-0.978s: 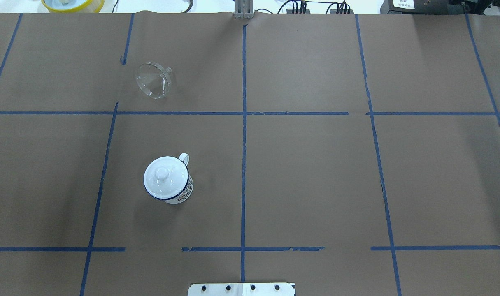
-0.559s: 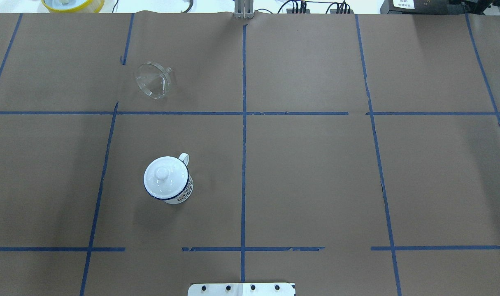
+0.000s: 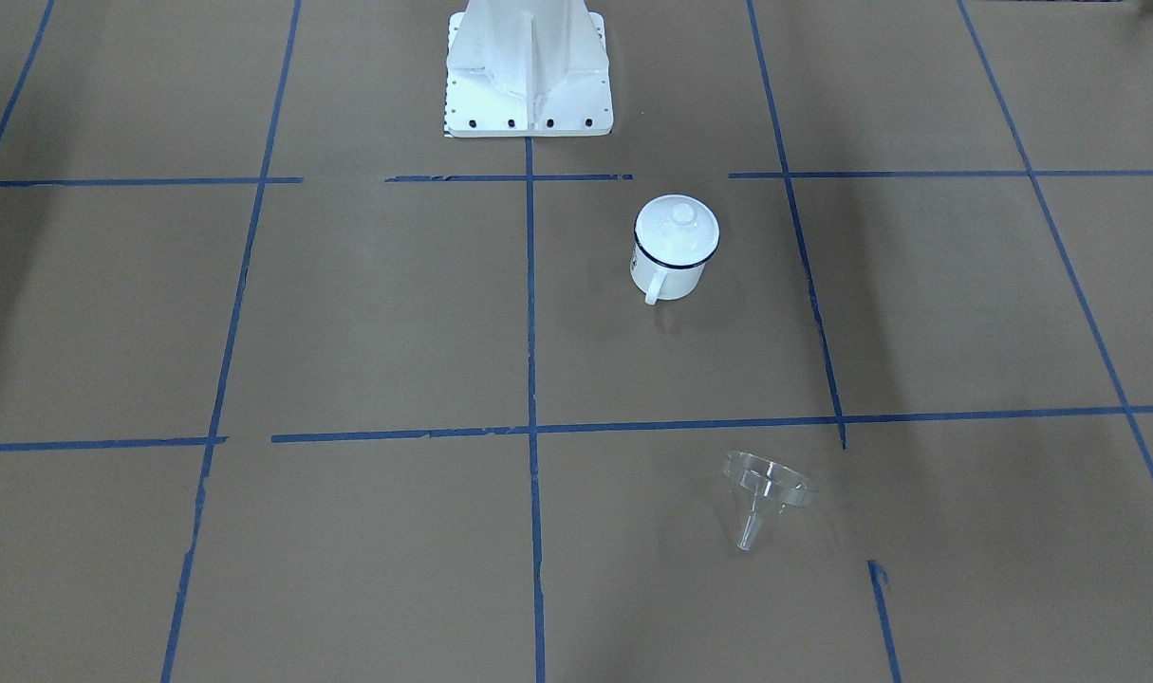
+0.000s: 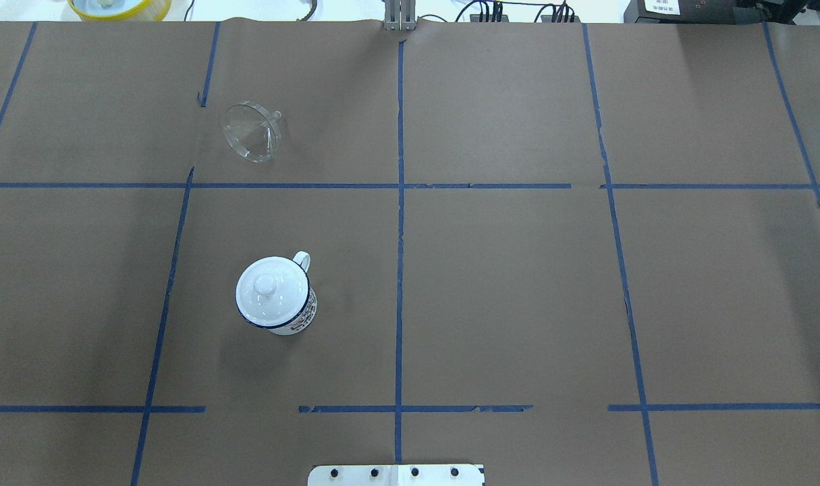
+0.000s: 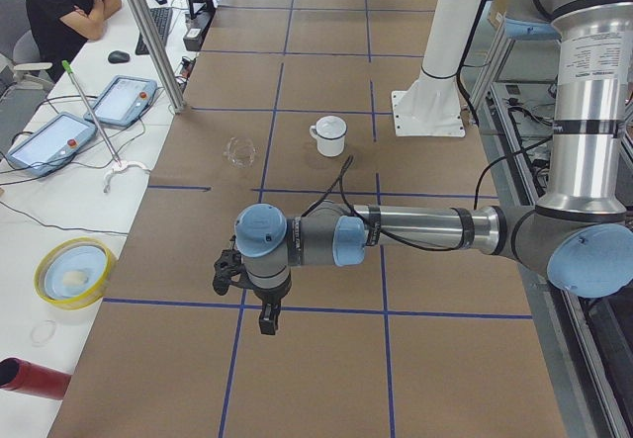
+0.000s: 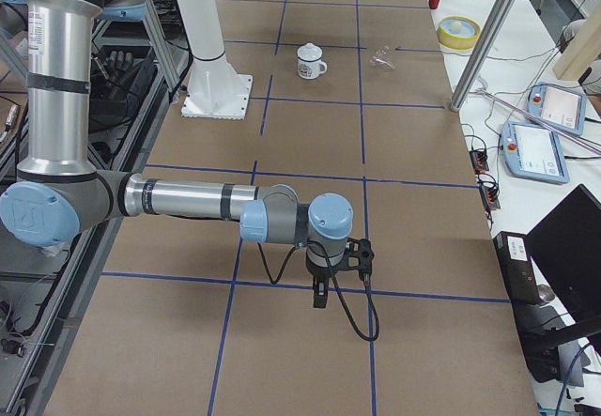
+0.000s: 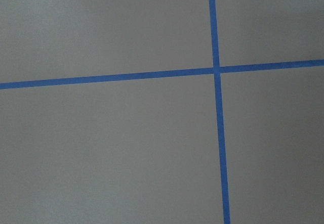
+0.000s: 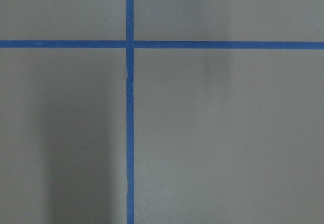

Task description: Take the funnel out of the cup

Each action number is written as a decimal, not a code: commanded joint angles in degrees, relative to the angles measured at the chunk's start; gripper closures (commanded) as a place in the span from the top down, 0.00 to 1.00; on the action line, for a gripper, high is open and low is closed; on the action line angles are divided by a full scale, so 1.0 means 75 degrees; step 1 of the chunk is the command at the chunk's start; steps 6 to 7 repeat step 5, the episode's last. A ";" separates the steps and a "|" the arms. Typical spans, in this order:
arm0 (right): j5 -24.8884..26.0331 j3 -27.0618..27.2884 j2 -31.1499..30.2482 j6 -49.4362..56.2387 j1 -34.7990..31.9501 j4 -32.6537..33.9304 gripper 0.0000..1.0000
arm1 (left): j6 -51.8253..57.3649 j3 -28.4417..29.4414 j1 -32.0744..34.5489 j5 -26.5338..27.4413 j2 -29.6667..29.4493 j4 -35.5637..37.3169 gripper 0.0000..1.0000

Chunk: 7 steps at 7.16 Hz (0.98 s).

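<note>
Nothing's moved in the last second: the funnel (image 4: 251, 131) lies on the tabletop (image 4: 517, 270), well apart from the lidded cup (image 4: 278, 297) and far from the left end effector (image 5: 267, 321) and right end effector (image 6: 320, 297) (can't tell if their fingers are apart or together), so it looks basically done.

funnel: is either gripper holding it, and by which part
No: the funnel lies free on the table, apart from the cup; left gripper and right gripper hang far off.

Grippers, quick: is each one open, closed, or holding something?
Left gripper: cannot tell, seen only from the side.
Right gripper: cannot tell, seen only from the side.
</note>
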State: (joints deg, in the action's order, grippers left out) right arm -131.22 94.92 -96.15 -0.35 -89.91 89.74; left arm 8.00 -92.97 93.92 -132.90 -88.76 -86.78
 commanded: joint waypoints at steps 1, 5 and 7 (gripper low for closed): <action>0.0000 0.0000 0.0000 0.0000 0.0000 0.0000 1.00 | 0.0000 0.0009 -0.0006 0.0001 -0.0001 0.0004 1.00; 0.0000 0.0000 0.0000 0.0000 0.0000 0.0000 1.00 | 0.0047 0.0068 -0.0007 0.0001 -0.0025 -0.0007 1.00; 0.0000 0.0000 0.0000 0.0000 0.0000 0.0000 1.00 | 0.0047 0.0068 -0.0007 0.0001 -0.0025 -0.0007 1.00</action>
